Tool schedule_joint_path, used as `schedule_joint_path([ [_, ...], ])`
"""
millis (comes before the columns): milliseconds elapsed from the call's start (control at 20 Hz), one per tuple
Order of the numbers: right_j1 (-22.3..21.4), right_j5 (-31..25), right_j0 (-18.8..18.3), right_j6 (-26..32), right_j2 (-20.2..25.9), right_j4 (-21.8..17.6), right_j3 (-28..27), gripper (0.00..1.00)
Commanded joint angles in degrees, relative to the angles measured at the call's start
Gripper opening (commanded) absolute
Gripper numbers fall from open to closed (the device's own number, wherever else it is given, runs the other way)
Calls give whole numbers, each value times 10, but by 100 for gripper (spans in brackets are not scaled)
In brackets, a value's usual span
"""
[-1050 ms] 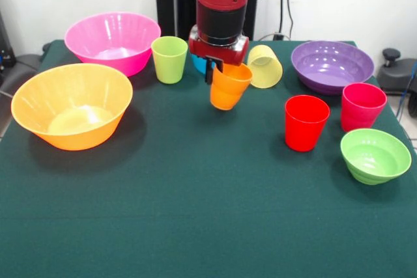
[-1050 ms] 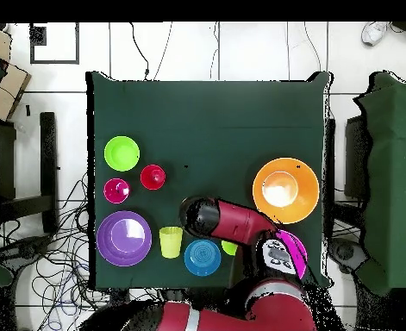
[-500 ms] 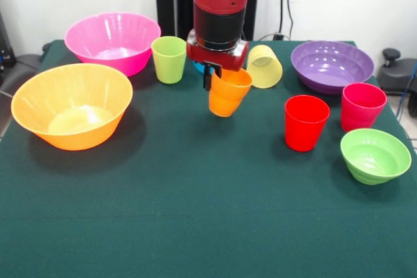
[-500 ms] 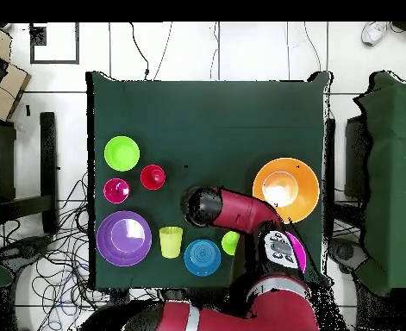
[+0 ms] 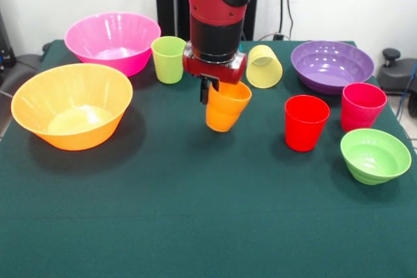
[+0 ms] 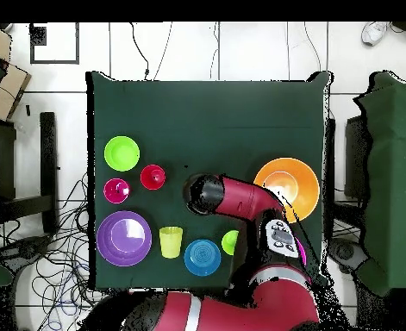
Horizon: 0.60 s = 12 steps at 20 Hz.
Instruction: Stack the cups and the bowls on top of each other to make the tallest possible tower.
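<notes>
My gripper (image 5: 212, 89) is shut on the rim of the orange ribbed cup (image 5: 225, 107), which hangs tilted over the middle of the green table (image 5: 195, 213). In the overhead view the arm's wrist (image 6: 204, 193) hides both cup and gripper. A lime green cup (image 5: 169, 58) stands behind, beside the large pink bowl (image 5: 112, 40). The large orange bowl (image 5: 71, 103) sits at the left. A pale yellow cup (image 5: 264, 66) lies on its side near the purple bowl (image 5: 332, 64). At the right are a red cup (image 5: 305, 122), a pink-red cup (image 5: 362, 105) and a small light green bowl (image 5: 375, 154). The blue bowl (image 6: 203, 257) shows fully only overhead.
A black office chair base (image 5: 397, 69) stands off the table's right side. Cables (image 6: 59, 259) lie on the tiled floor around the table. The arm's red link (image 6: 249, 200) reaches over the orange bowl's edge in the overhead view.
The arm has carried the orange cup away from the back row toward the table's middle, a little left and lower in the front view. Nothing else has moved.
</notes>
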<state>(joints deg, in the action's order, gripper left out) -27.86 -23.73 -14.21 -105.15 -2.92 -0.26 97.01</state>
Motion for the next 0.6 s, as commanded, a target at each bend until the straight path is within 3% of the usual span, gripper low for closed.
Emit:
schedule_joint_path([
  [50, 54, -74, -15, 24, 76, -18, -93, 0],
  [300, 49, -92, -35, 36, 97, -14, -96, 0],
  [600, 59, -74, -74, 51, 133, -22, -81, 0],
])
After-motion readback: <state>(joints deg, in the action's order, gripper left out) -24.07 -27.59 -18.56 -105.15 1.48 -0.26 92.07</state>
